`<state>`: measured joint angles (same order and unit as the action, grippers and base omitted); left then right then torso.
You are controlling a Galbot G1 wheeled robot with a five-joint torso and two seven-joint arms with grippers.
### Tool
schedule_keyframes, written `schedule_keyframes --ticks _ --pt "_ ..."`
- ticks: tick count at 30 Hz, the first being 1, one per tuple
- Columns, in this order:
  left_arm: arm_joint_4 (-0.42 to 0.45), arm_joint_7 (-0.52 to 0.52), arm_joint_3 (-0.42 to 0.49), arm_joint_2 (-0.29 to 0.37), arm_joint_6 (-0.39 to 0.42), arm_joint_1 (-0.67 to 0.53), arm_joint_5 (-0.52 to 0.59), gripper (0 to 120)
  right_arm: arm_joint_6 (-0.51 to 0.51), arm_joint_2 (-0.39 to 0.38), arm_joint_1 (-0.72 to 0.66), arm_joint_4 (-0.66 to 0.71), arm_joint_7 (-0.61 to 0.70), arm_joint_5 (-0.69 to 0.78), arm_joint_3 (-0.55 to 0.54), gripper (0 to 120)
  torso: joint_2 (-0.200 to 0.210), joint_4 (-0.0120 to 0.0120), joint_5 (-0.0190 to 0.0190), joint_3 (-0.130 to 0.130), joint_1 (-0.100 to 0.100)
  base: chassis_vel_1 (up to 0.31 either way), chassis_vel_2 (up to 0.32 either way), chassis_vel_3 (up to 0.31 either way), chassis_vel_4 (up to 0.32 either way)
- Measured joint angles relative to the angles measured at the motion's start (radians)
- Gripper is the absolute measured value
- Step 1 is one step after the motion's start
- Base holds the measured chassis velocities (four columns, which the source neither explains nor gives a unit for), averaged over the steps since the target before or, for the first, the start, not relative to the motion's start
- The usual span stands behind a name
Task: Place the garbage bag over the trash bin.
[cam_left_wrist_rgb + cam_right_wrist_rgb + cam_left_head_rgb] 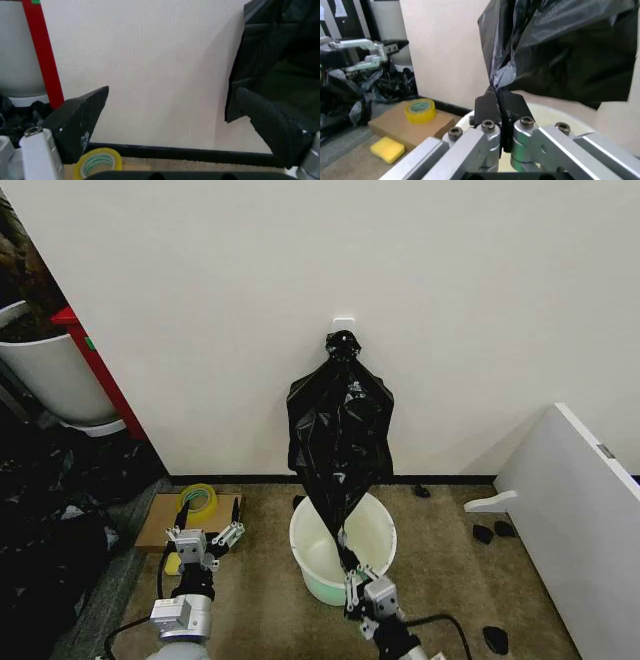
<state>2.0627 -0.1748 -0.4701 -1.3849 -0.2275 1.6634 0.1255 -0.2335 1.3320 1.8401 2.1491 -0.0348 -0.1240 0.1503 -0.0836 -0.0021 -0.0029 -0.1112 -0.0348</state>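
One wrinkled, glossy black garbage bag (340, 435) hangs tapering above the round white trash bin (372, 532), pinched by the right end effector (357, 580); the left end effector (207, 542) gapes wide.

A brownish carpeted floor (260, 600) runs up to the wall; the trash bin (343, 560) stands on it at the middle; to its left lies a flat cardboard box (165, 532) bearing a yellow tape roll (198, 502); a yellow sponge (387, 149) lies beside the box; small black scraps (494, 532) are scattered at the right.
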Motion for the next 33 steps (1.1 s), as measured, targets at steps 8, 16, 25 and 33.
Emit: schedule_keyframes --ticks 8,16,25,33 --pt "0.014 0.0 0.013 0.013 0.0 -0.003 0.012 100 0.007 0.014 -0.021 -0.013 0.016 0.007 0.003 0 0.0 -0.0002 0.0004 0.0 0.0 0.0 0.0 0.0 0.0" --pt "0.109 0.043 0.121 0.186 0.065 -0.116 0.117 100 0.037 0.067 -0.141 -0.034 0.046 -0.004 0.053 0 0.0 -0.0003 0.0005 0.0 0.0 0.0 0.0 0.0 0.0" --pt "0.192 0.08 0.253 0.418 0.16 -0.266 0.313 100 0.039 0.038 -0.257 -0.093 0.024 -0.014 0.059 0 0.0 -0.0001 0.0004 0.0 0.0 0.0 0.0 0.0 0.0" --pt "0.148 0.036 0.503 0.512 0.296 -0.583 0.449 98 0.01 0.037 -0.29 -0.123 0.003 -0.09 0.075 0 0.0 -0.0005 0.0003 0.0 0.0 0.0 0.0 0.0 0.0"
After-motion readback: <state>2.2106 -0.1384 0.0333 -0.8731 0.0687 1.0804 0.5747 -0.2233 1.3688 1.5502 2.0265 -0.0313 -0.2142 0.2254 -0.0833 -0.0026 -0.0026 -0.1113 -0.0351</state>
